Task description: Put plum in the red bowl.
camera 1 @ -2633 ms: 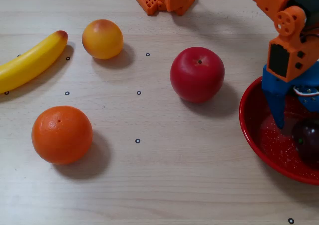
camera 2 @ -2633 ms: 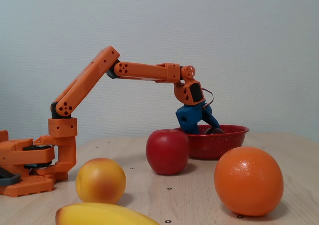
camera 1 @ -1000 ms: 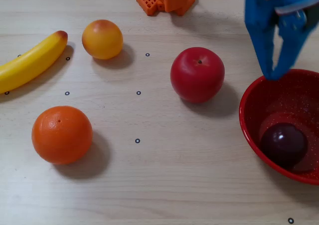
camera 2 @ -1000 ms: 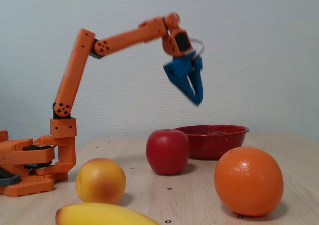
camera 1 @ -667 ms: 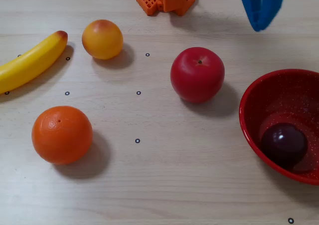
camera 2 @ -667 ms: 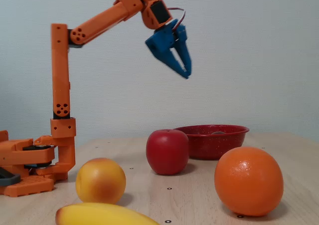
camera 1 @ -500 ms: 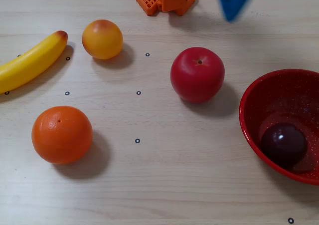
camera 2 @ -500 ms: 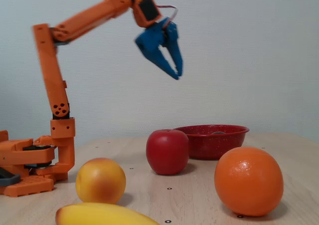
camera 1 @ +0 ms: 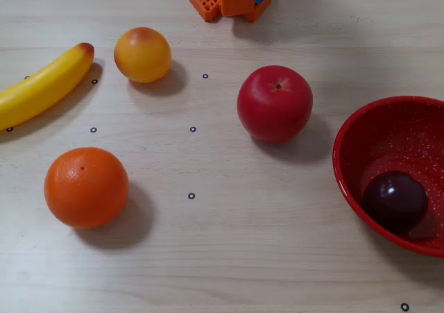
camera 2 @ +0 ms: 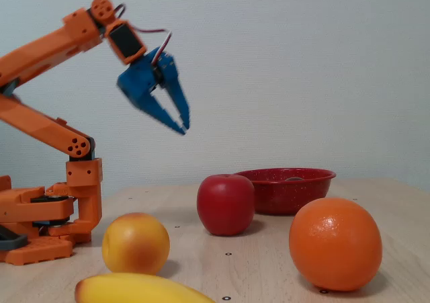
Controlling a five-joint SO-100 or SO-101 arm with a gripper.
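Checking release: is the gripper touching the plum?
Apart. The fixed view shows the gripper raised in the air, to the left of the red bowl; the overhead view shows the plum lying alone inside that bowl.

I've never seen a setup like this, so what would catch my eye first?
Probably the orange robot arm, raised at the left of the fixed view with its blue gripper in the air, holding nothing. Then the bright fruit: a red apple mid-table, and a dark plum already inside the red bowl at the overhead view's right edge.
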